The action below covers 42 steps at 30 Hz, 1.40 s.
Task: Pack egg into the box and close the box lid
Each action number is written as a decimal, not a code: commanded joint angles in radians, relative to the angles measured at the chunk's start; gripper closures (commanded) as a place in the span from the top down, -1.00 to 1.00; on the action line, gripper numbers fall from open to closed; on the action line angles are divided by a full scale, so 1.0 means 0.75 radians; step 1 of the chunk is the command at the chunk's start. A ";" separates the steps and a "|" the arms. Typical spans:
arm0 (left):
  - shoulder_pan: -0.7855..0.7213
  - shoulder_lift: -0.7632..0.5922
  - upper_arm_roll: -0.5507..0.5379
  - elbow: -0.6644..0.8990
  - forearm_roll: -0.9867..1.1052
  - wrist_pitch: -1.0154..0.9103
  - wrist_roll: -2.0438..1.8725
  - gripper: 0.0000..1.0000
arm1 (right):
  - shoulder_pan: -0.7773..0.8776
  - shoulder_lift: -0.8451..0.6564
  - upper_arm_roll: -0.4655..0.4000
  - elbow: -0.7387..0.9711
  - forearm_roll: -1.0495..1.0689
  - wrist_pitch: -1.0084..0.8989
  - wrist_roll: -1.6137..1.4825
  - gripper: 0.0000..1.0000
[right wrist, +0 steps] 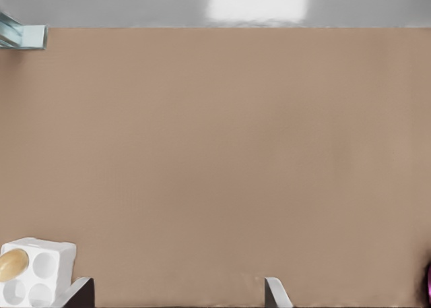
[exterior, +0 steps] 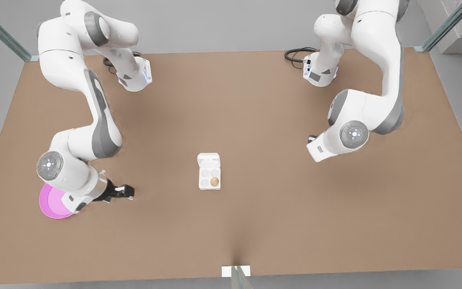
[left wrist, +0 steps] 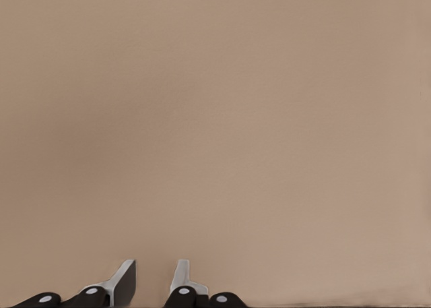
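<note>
The egg (exterior: 214, 181) sits in one cup of the box (exterior: 209, 178), a white four-cup egg carton near the middle of the brown bench (exterior: 255, 224). In the front view it fills the cup nearest the picture's lower right; the other three cups are bare. The box lid (exterior: 208, 159) is open, swung back from the cups on the side toward the front view's top, with its raised tab showing. How far it leans cannot be told.

The right pincer (exterior: 130, 192) is on the arm at the front view's left, low over the bench between the box and a round pink plate (exterior: 52, 204), well apart from the box. That arm's wrist overlaps the plate's edge in the picture. In the right wrist view the right pincer (right wrist: 176, 284) is spread wide with nothing between its fingers (right wrist: 273, 291). The box (right wrist: 64, 254) with the egg (right wrist: 12, 264) lies off to one side of it, and a sliver of the plate (right wrist: 428, 281) off to the other.

The left arm (exterior: 353, 132) waits at the front view's right, well away from the box. In the left wrist view the left pincer (left wrist: 153, 267) hangs over bare bench, its fingers (left wrist: 124, 278) parted by a narrow gap and holding nothing
</note>
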 commanded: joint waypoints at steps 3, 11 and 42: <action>-0.225 0.031 -0.002 -0.143 -0.053 0.348 -0.428 -0.57 | -0.047 -0.167 -0.117 -0.018 -0.104 -0.259 -0.016 1.00; -0.480 0.164 -0.002 -0.145 -0.159 0.730 -1.162 -0.57 | -0.068 -0.116 -0.139 0.002 -0.090 -0.337 -0.042 1.00; -0.689 0.673 0.012 0.499 -0.188 0.769 -1.551 -0.57 | -0.059 -0.087 -0.135 0.023 -0.096 -0.333 -0.040 1.00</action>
